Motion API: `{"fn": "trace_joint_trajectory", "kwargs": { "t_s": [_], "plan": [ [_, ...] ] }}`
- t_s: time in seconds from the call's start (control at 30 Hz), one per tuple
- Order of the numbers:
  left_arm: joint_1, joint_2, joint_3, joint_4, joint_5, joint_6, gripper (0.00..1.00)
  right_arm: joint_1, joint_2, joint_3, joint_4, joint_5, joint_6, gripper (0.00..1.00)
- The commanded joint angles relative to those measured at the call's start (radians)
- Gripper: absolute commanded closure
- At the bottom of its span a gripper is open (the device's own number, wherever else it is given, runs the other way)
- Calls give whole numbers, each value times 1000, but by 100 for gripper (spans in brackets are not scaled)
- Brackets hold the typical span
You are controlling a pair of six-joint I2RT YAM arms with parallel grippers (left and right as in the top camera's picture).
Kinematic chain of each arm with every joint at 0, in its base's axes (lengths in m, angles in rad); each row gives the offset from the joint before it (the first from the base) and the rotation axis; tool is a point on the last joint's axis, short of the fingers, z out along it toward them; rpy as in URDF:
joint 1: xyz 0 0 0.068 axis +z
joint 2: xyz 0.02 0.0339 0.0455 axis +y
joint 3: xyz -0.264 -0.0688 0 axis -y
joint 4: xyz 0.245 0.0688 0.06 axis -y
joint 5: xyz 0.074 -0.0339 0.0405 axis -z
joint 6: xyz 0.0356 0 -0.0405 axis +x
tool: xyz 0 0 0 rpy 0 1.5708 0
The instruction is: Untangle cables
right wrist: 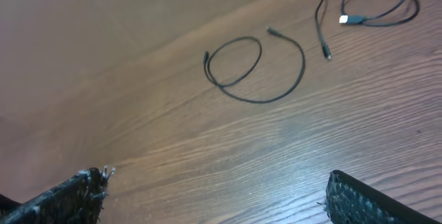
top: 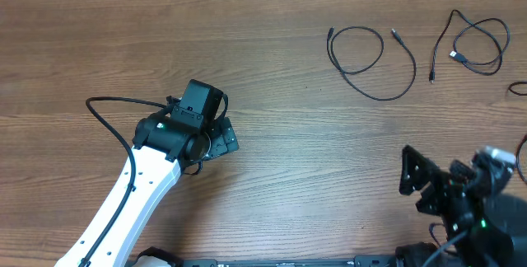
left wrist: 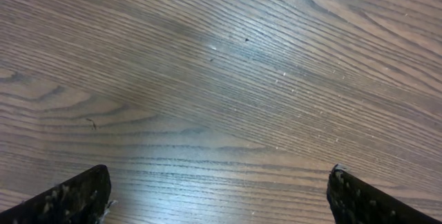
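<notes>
Toward the far right corner of the wooden bench (top: 263, 44), two thin black cables, flat on the surface and clear of each other. Closer to the middle of the far edge, the looped cable (top: 413, 73) (right wrist: 261, 101): one round ring with a long tail sweeping around its near side, small plug ends up toward the far edge. Just beside it, closer to the right edge, the USB cable (top: 454, 55) (right wrist: 350, 19): a loose oval loop crossing over itself, with a pale metal plug inside the loop and a thin dark plug at the end of a strand on its left. At the right edge itself, a short piece of another black cord (top: 517, 88), cut off by the frame, too little visible to identify. Left gripper (top: 221, 139) (left wrist: 221, 196) over bare wood in the left half of the bench, well apart from both cables; jaws wide apart, nothing between them, only wood grain below. Right gripper (top: 416, 180) (right wrist: 214, 196) near the front right corner, facing the cables across open bench; jaws likewise spread wide and empty, touching neither cable.
</notes>
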Motion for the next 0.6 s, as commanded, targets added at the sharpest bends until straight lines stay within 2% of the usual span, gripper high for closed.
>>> {"fn": "trace_joint_trajectory", "kwargs": {
  "t_s": [0.0,0.1,0.3,0.57],
  "plan": [
    [3,-8,-5,0,-16,-14,0,-33,-83,-64,2,7,3,0],
    [3,-8,-5,0,-16,-14,0,-53,-137,-112,35,7,4,0],
    [3,-8,-5,0,-16,-14,0,-57,-243,-237,264,6,4,0],
    [3,-8,-5,0,-16,-14,1,-57,-341,-403,440,6,4,0]
  ]
}}
